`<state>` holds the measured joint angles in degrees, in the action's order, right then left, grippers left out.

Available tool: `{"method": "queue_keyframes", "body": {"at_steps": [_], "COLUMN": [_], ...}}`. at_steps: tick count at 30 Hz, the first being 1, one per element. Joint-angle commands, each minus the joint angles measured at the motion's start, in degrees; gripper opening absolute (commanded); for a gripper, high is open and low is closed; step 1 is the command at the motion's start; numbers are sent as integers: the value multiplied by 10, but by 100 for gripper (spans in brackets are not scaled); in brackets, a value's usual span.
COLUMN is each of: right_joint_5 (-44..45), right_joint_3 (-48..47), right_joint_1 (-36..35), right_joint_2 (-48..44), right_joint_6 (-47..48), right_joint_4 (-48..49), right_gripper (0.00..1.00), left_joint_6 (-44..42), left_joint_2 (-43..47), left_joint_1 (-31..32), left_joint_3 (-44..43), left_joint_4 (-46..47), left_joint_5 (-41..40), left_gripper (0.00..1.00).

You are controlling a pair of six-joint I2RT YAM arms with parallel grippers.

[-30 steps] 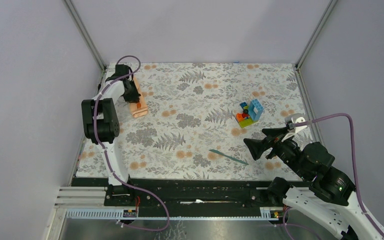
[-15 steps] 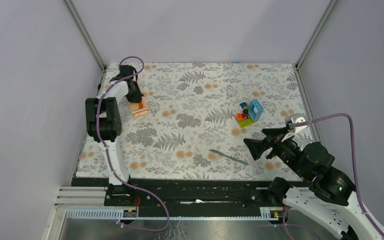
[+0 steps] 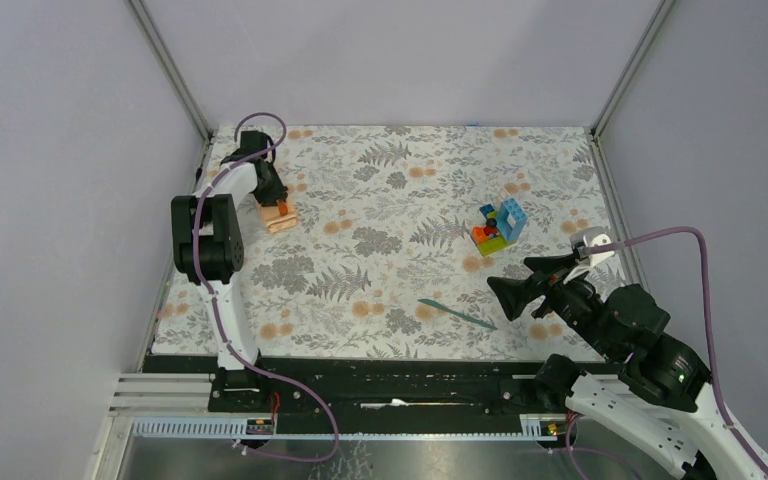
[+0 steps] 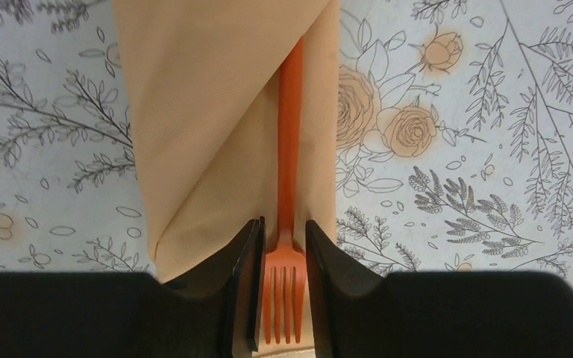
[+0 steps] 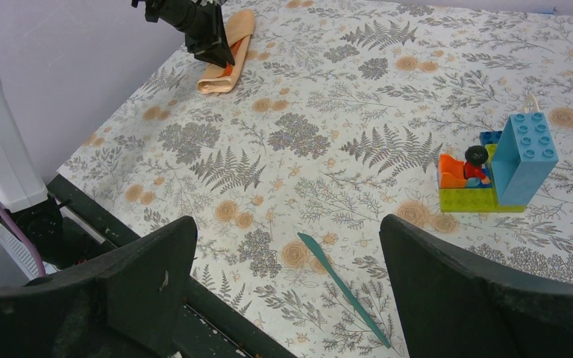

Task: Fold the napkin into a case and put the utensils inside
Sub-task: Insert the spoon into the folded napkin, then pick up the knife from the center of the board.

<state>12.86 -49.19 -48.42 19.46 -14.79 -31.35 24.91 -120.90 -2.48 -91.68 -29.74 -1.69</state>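
My left end effector is down at the far left corner of the floral mat that covers the table, right over the napkin. The napkin is folded into a long narrow peach packet with a diagonal flap across its front. It lies flat on the mat, near the left wall.

The orange fork lies in the fold, with its handle running up along the flap's right edge and partly tucked under the cloth. The tined head sticks out at the end nearest my wrist camera. My 2 left fingers stand narrowly apart, 1 on each side of that head, and each is so close to the outer tines that I cannot tell whether they pinch the fork or only flank it.

My right end effector hangs above the near right part of the table. Its 2 fingers are spread wide with nothing between them.

Below it in the right wrist view, the teal utensil lies flat and slanted on the mat, near the front edge. It is well apart from the napkin and is touched by nothing.

A small cluster of toy blocks stands on the mat beyond the teal utensil, toward the right side: a light blue brick upright on a green base, with orange and dark pieces beside it.
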Motion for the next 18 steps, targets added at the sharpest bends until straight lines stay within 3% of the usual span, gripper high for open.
{"method": "queue_keyframes", "body": {"at_steps": [1, 7, 9, 12, 15, 18], "right_joint_5": [7, 7, 13, 19, 17, 20], "right_joint_3": [0, -2, -4, -12, -26, -38], "right_joint_1": [1, 1, 1, 1, 1, 2], "right_joint_2": [3, 0, -4, -10, -10, -12], "right_joint_6": [1, -2, -3, -2, -1, 0], "right_joint_4": [18, 17, 13, 8, -4, -17], "right_gripper": [100, 100, 100, 100, 100, 100], "left_joint_6": [10, -19, -63, -181, -379, -480], "left_joint_2": [53, 182, 267, 387, 508, 588], "left_joint_1": [1, 1, 1, 27, 171, 319], "left_joint_3": [15, 47, 95, 190, 297, 395], "left_joint_4": [14, -30, -3, 66, 96, 168], "left_joint_5": [1, 62, 143, 327, 331, 337], "left_gripper": [33, 40, 41, 46, 53, 62]}}
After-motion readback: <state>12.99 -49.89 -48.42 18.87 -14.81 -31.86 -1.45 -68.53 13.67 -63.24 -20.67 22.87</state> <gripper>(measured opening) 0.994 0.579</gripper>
